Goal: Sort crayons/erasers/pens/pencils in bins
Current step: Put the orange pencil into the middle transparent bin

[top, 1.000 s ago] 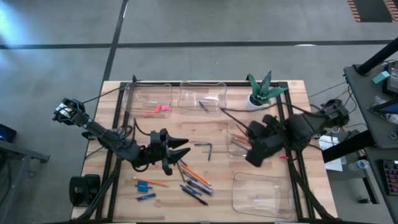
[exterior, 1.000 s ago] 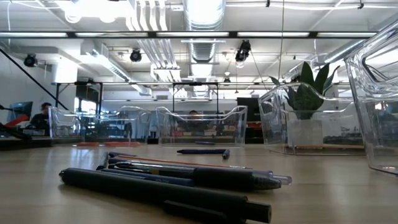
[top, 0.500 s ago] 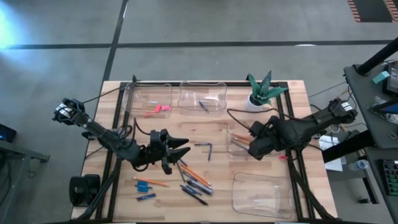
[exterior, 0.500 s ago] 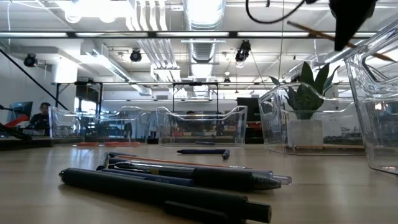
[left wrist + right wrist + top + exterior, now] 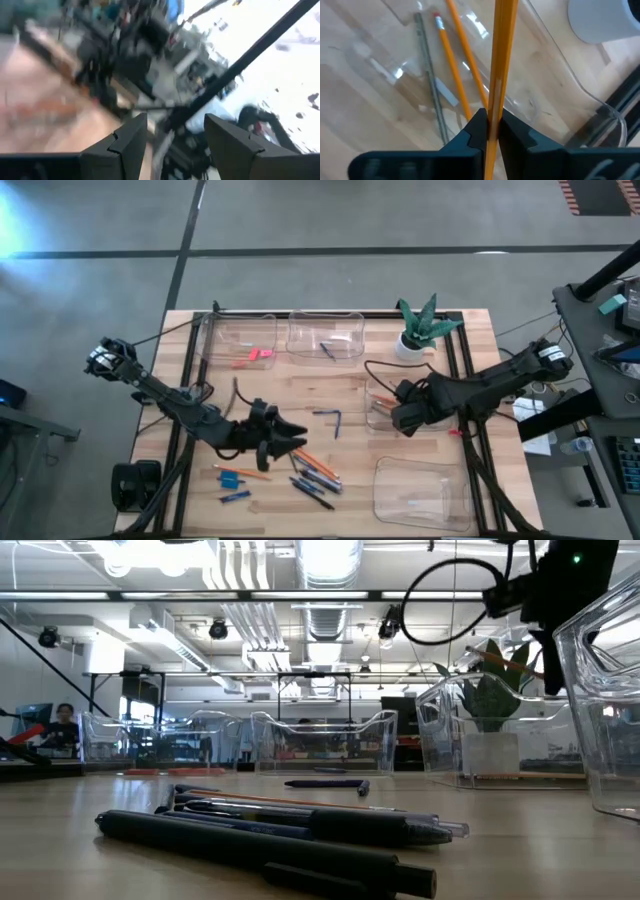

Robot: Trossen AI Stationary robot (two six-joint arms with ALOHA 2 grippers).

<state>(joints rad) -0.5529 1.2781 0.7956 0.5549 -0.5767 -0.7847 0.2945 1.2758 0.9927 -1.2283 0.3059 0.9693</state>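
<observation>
My right gripper (image 5: 393, 418) hangs over the clear bin (image 5: 372, 392) at the table's right middle, shut on an orange pencil (image 5: 503, 45). That bin has two orange pencils (image 5: 451, 65) and a grey stick (image 5: 431, 85) lying on its floor. My left gripper (image 5: 298, 438) stands open, with nothing between its fingers, well above the loose heap of pencils (image 5: 312, 459) and dark pens (image 5: 314, 486) at the near middle. A blue eraser (image 5: 229, 478) and a short blue crayon (image 5: 237, 495) lie at the near left. Pink erasers (image 5: 255, 355) lie in the far-left bin (image 5: 222, 332). My right gripper pinches the orange pencil's shaft (image 5: 494, 112) between its two fingers, which come steeply from above. The pencil is lowered over the bin and shows in the low view as a slightly slanted stick (image 5: 505, 661) below the gripper.
A second bin (image 5: 325, 320) stands at the far middle and another (image 5: 382, 500) at the near right. A potted plant (image 5: 420, 325) stands at the far right, close to my right arm. One dark L-shaped tool (image 5: 330, 418) lies alone mid-table. Bare wood lies between the far bins and the heap.
My right gripper has come down with the pencil toward the right-middle bin. My left gripper has rolled about its own axis while staying over the heap.
</observation>
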